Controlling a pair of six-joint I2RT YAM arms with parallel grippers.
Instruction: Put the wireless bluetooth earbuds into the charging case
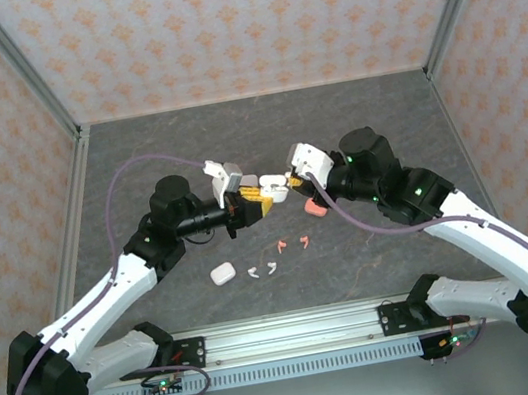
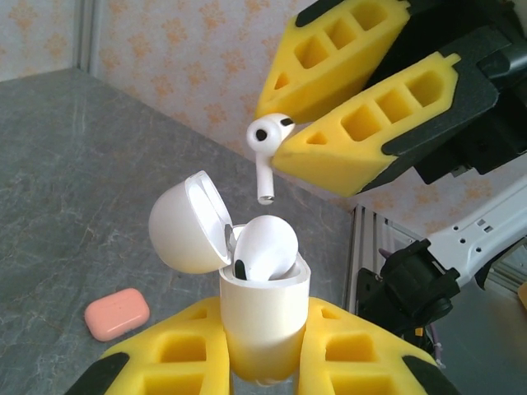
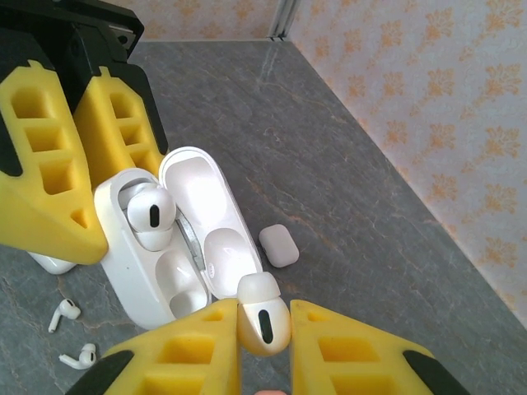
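while your right gripper (image 3: pixel 263 329) pinches a glossy white earbud (image 3: pixel 263 317), stem hanging just above the open white charging case (image 2: pixel 263 309), your left gripper (image 2: pixel 263 346) clamps that case upright with a second earbud (image 2: pixel 263 247) seated inside. below, a pink case (image 2: pixel 117 313), loose white earbuds (image 3: pixel 63 313) and pink earbuds (image 1: pixel 280 245) lie on the grey table (image 1: pixel 373 118), wide room around.

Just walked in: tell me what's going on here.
The left gripper clamps an open white charging case, one earbud already seated in it. The right gripper pinches a second white earbud close to the open case, not yet in. A pink case, a closed white case and loose earbuds lie on the table.
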